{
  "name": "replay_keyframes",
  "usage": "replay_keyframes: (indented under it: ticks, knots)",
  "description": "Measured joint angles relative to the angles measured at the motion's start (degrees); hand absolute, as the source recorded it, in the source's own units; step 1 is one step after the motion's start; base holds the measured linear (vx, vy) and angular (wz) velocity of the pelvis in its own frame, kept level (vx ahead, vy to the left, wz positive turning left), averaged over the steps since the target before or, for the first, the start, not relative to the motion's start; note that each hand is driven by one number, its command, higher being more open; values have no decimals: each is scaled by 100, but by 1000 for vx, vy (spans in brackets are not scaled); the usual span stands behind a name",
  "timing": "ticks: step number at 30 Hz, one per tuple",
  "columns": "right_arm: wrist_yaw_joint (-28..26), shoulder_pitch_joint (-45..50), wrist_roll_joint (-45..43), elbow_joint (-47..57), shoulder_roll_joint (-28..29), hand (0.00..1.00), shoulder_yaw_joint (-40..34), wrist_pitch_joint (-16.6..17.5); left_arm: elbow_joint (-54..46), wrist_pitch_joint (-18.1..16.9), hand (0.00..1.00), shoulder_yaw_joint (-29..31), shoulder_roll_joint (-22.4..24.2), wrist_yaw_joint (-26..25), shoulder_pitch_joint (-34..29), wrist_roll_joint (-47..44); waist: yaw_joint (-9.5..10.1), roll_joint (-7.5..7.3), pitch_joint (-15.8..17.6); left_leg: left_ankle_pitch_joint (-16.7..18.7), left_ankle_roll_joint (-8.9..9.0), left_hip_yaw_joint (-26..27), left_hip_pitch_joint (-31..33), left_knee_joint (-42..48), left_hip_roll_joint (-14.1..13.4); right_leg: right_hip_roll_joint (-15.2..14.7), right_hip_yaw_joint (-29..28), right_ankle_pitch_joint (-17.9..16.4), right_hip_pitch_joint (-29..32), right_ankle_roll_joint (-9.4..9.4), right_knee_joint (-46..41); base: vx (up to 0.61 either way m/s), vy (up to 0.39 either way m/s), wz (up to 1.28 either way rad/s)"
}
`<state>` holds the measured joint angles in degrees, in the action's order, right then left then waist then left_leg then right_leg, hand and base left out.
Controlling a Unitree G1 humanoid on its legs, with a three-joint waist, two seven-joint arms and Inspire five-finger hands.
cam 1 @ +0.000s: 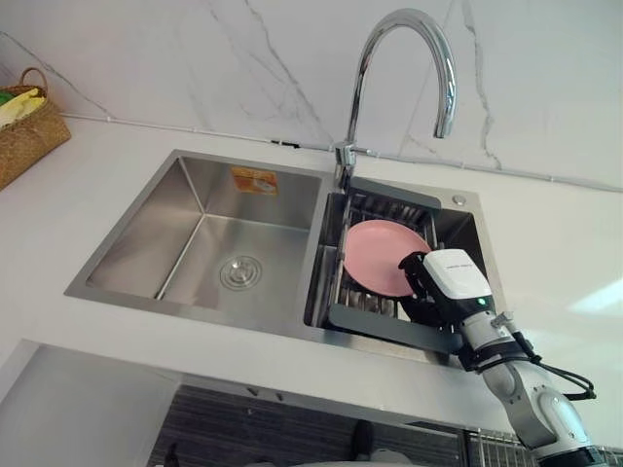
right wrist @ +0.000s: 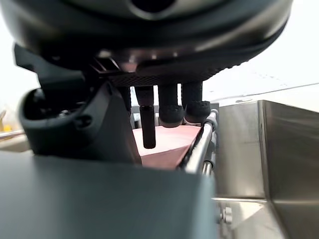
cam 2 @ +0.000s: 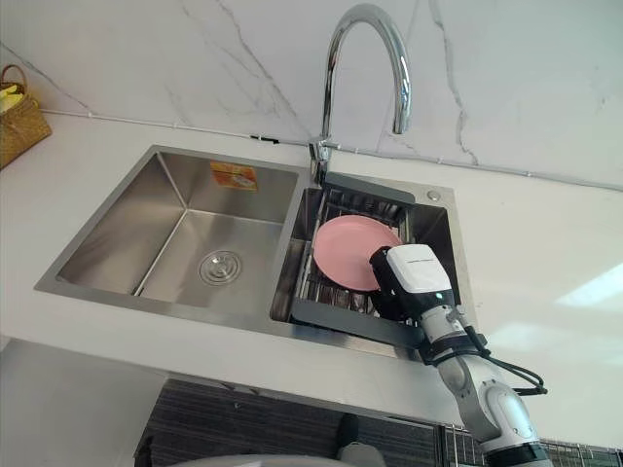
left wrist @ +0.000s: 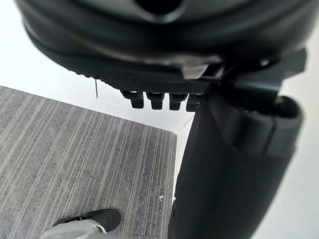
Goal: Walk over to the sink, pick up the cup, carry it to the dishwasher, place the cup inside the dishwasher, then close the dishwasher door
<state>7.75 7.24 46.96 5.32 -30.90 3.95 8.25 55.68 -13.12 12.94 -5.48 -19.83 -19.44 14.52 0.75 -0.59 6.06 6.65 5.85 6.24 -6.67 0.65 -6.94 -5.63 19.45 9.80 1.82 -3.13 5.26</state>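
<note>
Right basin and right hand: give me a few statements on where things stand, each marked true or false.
1. A pink plate sits in the rack in the right basin. True.
2. The right hand hangs over the left basin. False: it reaches into the right basin, beside the plate.
3. The right hand is curled round a cup. False: its fingers hang open over the plate and hold nothing.
4. A woven basket stands on the counter at the far left. True.

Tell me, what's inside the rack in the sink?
A pink plate lies in the rack, which sits in the sink's right basin. The right hand reaches over the plate's near edge, so whatever is under the hand is covered.
</note>
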Motion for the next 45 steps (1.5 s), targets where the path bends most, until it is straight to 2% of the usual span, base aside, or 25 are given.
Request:
replay_keyframes:
  ticks: [10, 26, 27, 39, 45]
  knots:
    - [621, -62, -752, -404, 199, 0, 149, -242, 82, 1, 100, 2, 90, -31, 7, -37, 114, 137, -83, -106, 45, -132, 59, -71, -13, -3, 140, -15, -2, 7, 1, -31, -10, 7]
    - [707, -268, -1106, -720, 269, 0, 166, -277, 81, 20, 100, 12, 166, -26, 8, -159, 126, 162, -103, -174, 89, -250, 131, -66, -34, 1, 245, 3, 2, 43, 0, -14, -4, 3]
    - [681, -281, -1111, -720, 269, 100, 174, -297, 81, 28, 100, 12, 166, -23, 8, -161, 125, 170, -114, -175, 89, -250, 131, -66, -34, 0, 246, 4, 2, 43, 0, 0, 0, 0]
    - [260, -905, -1049, -800, 234, 100, 185, -483, 74, 47, 100, 12, 169, 4, 37, -217, 45, 245, -167, -179, 92, -240, 149, -64, -53, 23, 256, 4, 31, 67, 0, 0, 0, 0]
    - [105, -913, -606, -800, 229, 100, 187, -453, 73, 46, 100, 12, 169, 14, 87, -217, 73, 244, -166, -177, 92, -239, 154, -69, -54, 22, 261, -2, 35, 74, 0, 0, 0, 0]
